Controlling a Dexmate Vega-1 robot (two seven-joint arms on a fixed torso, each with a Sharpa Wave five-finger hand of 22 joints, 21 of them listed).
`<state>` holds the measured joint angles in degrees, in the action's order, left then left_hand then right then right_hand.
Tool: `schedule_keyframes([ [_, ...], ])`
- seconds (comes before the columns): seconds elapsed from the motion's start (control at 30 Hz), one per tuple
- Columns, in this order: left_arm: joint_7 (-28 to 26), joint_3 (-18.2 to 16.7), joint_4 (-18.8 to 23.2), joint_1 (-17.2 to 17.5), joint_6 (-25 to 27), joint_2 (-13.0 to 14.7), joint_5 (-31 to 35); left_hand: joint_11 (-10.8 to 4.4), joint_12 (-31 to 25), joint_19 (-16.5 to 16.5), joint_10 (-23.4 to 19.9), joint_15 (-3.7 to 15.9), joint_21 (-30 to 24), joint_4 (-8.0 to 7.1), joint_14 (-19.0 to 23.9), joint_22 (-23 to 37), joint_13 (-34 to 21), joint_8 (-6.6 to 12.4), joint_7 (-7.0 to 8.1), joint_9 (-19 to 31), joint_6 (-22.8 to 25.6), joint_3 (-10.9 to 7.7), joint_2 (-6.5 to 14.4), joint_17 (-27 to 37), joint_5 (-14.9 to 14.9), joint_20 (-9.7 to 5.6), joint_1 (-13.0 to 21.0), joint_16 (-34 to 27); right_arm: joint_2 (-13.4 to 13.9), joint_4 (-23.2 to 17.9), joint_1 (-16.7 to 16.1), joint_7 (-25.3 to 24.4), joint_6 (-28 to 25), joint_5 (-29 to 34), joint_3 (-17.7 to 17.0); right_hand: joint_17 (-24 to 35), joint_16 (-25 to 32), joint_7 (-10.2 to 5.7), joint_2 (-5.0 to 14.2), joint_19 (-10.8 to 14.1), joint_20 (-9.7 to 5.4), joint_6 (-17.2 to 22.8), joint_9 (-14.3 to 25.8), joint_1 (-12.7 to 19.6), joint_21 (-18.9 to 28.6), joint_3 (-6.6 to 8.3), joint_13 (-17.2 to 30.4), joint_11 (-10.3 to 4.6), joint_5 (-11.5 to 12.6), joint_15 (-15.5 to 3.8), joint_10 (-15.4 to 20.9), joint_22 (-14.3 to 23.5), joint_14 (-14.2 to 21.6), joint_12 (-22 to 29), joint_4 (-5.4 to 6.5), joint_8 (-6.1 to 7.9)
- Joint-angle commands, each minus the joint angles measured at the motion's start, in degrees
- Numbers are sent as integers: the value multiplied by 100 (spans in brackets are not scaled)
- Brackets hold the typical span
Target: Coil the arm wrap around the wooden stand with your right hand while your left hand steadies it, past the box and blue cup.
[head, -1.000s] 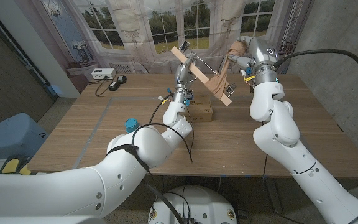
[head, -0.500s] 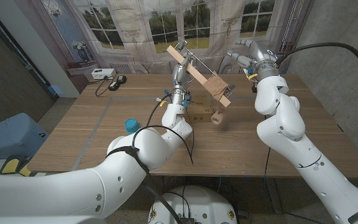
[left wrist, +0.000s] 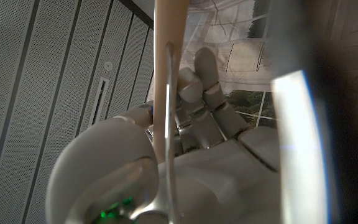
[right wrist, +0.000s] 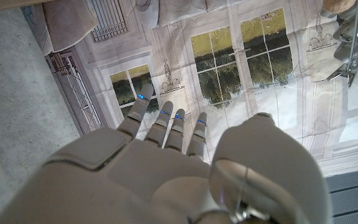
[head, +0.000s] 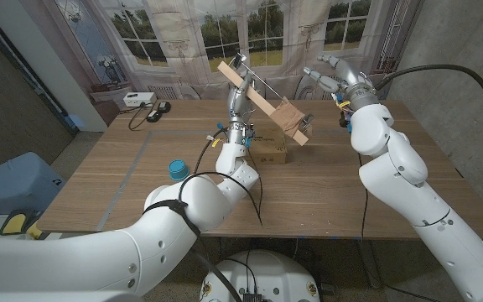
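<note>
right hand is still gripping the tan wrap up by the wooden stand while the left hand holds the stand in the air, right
Not quite. The right hand holds nothing: the head view and right wrist view show its fingers spread and empty, apart from the wrap, which sits coiled on the wooden stand. The left hand does hold the stand in the air.

Pale wooden stand [head: 262, 101], tan arm wrap [head: 290, 114], blue cup [head: 176, 169].

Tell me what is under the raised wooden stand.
Under the stand, held up by the left hand, a box sits on the table. The stand hides the box's far part.
</note>
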<state>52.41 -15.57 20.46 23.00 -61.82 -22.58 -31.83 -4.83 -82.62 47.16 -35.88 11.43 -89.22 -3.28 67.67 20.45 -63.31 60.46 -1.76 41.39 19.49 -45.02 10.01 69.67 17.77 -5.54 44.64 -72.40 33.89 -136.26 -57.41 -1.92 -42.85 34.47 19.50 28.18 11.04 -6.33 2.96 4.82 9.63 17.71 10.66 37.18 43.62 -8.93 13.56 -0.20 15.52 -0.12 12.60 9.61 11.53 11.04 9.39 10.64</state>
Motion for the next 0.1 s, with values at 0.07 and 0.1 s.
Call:
schedule_keyframes([
  [0.07,379,129,31,100,-282,65,-589,-94,-698,-5,-72,39,-8,-457,10,10,-764,50,23,17,-18,-461,92,19,-1,-567,2,37,264,-56,-228,-1144,432,-408,147,-102,88,48,196,220,-46,178,0,240,-35,124,-29,-12,61,-59,150,21,99,66,-214,81],
  [0.1,426,125,29,92,-264,68,-647,-112,-699,0,-73,39,0,-458,10,-5,-764,52,24,16,-19,-461,92,19,-1,-570,2,37,274,-94,-252,-1185,441,-421,151,-120,99,44,218,247,-63,211,0,270,-41,140,-33,-29,59,-72,178,23,126,78,-233,90],
])
